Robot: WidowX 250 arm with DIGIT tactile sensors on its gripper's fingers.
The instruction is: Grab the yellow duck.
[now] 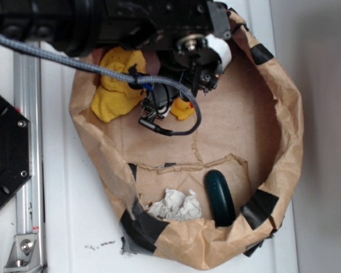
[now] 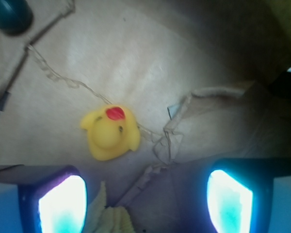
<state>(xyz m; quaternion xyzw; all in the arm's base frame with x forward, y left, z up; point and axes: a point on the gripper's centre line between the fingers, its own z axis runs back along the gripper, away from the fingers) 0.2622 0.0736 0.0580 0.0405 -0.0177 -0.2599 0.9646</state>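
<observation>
One small glossy yellow rubber duck [image 2: 109, 132] lies free on the floor of the brown paper basin [image 1: 284, 142], beside the yellow terry cloth [image 1: 116, 85]; the claw [image 2: 145, 196] hovers above, fingers apart, likely lining up its descent.

Yellow duck [image 2: 109, 132]: smooth rubbery plastic, showing a soft sheen, with a glossy red beak. Paper basin [image 1: 284, 114]: brown kraft paper, matt, creasing and wrinkling along the rim, with torn ragged edges running across the floor; black tape patches [image 1: 260, 206] at about 5 and 7 o'clock are looking smooth and faintly shiny. Yellow cloth [image 1: 115, 91] at 10 o'clock: soft nubbly terry, matt. Crumpled white paper [image 1: 175, 206] at 6 o'clock: rough, heavily creased. Dark teal object [image 1: 220, 198] beside it: smooth and glossy. Braided cable [image 1: 57, 57]: woven grey sleeve. Rail [image 1: 27, 148] at 9 o'clock: brushed metal. Gripper [image 2: 145, 196] fingers [image 2: 63, 204]: glowing translucent, dark framed.
</observation>
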